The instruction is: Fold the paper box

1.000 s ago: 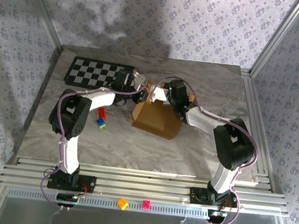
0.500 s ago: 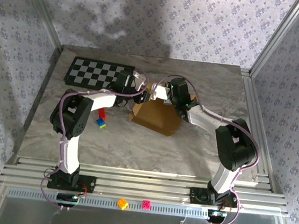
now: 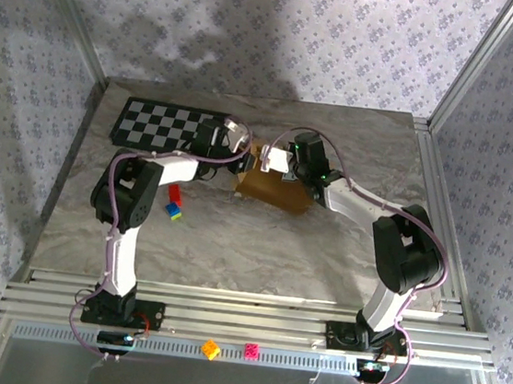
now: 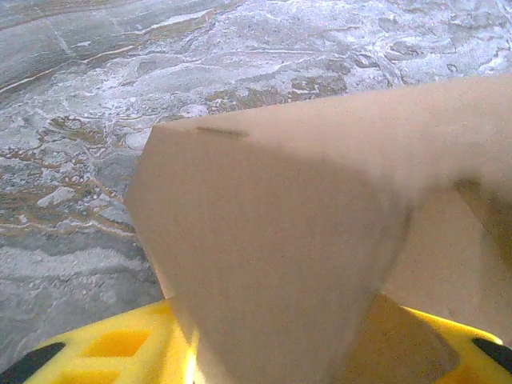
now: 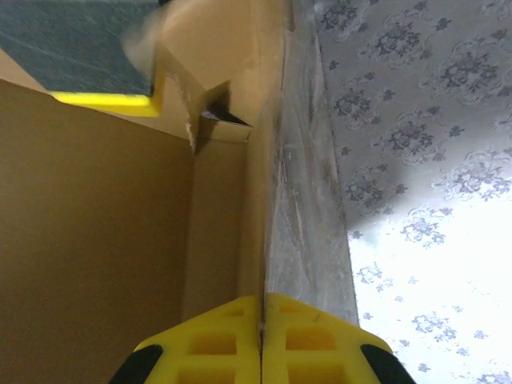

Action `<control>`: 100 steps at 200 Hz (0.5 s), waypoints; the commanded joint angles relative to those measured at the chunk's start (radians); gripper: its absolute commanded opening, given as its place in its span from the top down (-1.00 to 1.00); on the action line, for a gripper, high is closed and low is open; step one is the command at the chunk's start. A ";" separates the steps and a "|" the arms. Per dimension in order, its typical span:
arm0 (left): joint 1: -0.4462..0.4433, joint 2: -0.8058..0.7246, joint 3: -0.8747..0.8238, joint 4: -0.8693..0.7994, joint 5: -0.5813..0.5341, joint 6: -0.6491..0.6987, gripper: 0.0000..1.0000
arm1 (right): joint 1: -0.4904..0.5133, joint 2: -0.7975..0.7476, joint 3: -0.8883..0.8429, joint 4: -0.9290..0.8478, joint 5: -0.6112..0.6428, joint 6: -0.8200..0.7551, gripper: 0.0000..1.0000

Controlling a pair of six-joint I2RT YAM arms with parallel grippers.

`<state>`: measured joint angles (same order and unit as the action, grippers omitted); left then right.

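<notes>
Near panel of paper box (image 3: 275,192) drawn back, R of checkerboard mat (image 3: 167,126); right gripper (image 5: 260,308) clamped on its wall, left gripper (image 3: 244,160): grip unclear.

We log the paper box (image 3: 276,187) as matt tan cardboard, unprinted, with faint fluting lines across its near panel and fibrous cut edges. The fingers (image 5: 212,340) of the right gripper (image 5: 260,308) look like moulded yellow plastic, smooth with a low sheen, and black at the outer ends. The table (image 3: 232,245) reads as grey marbled stone-look, softly glossy. We note the frame rails (image 3: 243,313) as ribbed bare aluminium, and the checkerboard mat (image 3: 164,126) as matt.
</notes>
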<state>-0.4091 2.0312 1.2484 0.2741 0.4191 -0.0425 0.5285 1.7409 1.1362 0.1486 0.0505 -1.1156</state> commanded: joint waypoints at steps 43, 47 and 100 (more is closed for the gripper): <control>-0.006 0.015 0.096 0.042 0.017 0.001 0.08 | -0.014 0.063 0.094 -0.061 0.005 0.058 1.00; -0.006 0.012 0.099 0.036 0.013 0.002 0.09 | -0.016 0.062 0.105 -0.074 0.001 0.067 1.00; -0.005 -0.013 0.135 -0.030 0.006 0.004 0.87 | -0.041 0.042 0.260 -0.365 -0.146 0.211 1.00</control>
<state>-0.4126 2.0514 1.3415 0.2554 0.4114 -0.0452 0.4896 1.7935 1.3224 -0.0303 0.0044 -0.9974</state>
